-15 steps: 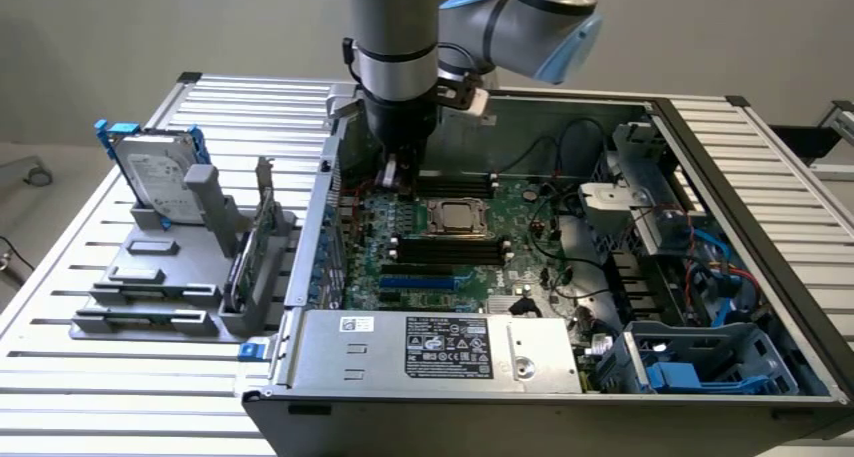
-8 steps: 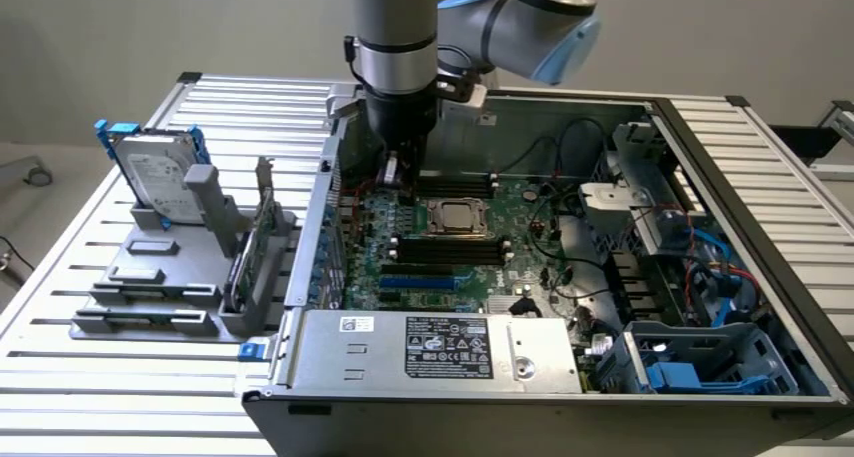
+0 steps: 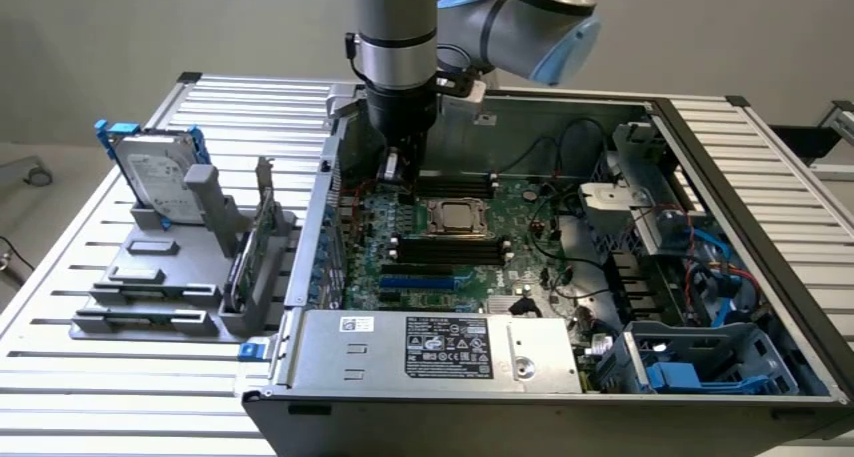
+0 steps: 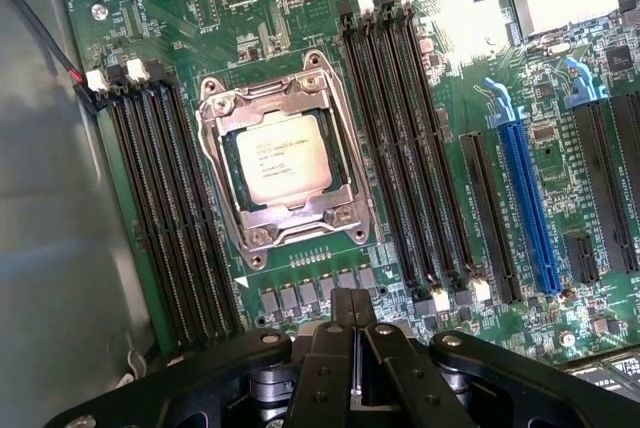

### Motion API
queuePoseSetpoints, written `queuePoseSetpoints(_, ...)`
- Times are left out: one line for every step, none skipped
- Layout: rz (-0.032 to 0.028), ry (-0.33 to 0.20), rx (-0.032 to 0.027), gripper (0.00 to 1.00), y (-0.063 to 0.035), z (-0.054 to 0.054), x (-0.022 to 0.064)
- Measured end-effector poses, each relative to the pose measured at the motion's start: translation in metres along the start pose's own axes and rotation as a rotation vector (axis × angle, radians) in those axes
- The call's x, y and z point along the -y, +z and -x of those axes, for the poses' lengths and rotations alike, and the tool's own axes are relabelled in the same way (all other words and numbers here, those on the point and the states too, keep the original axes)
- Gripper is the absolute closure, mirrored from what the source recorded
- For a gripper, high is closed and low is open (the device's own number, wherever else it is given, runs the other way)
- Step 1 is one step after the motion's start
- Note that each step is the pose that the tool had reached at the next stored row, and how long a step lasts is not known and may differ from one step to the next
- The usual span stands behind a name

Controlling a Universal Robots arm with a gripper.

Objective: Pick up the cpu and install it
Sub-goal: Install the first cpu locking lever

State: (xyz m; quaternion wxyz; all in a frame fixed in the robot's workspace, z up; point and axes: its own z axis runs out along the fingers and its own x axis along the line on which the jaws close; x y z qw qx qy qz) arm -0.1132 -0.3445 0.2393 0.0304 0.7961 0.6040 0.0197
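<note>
1. The fingers (image 4: 352, 320) were pressed together with nothing between them, their black tips meeting in a narrow wedge above the green motherboard (image 4: 300, 8).
2. The cpu (image 4: 283, 160) lay apart from the fingers, a short way beyond their tips across a row of small grey components; it was not touched.
3. The cpu sat flat inside the metal socket frame (image 4: 285, 163), silver top plate upward with printed text showing, so it already rested in its socket.
4. Black memory slots (image 4: 170, 208) ran along one side of the socket, and a second bank (image 4: 405, 138) ran along the other.
5. A blue expansion slot (image 4: 527, 208) lay farther off, past the second bank.
6. In the exterior view the gripper (image 3: 395, 167) hung from the arm (image 3: 396, 27) inside the open computer case (image 3: 747, 167), just toward the exterior view's left of the cpu (image 3: 455, 216) and above it.
7. Outside the case, on the slatted worktop (image 3: 54, 277) at the exterior view's left, a hard drive (image 3: 154, 177) with a blue bracket stood upright in a grey holder (image 3: 147, 287).
</note>
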Motion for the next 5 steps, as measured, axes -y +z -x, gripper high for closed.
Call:
queuePoseSetpoints(0.0,0.0,0.0,0.89,0.0,0.0,0.0)
queuePoseSetpoints(0.0,0.0,0.0,0.89,0.0,0.0,0.0)
queuePoseSetpoints(0.0,0.0,0.0,0.89,0.0,0.0,0.0)
queuePoseSetpoints(0.0,0.0,0.0,0.89,0.0,0.0,0.0)
queuePoseSetpoints(0.0,0.0,-0.0001,0.89,0.0,0.0,0.0)
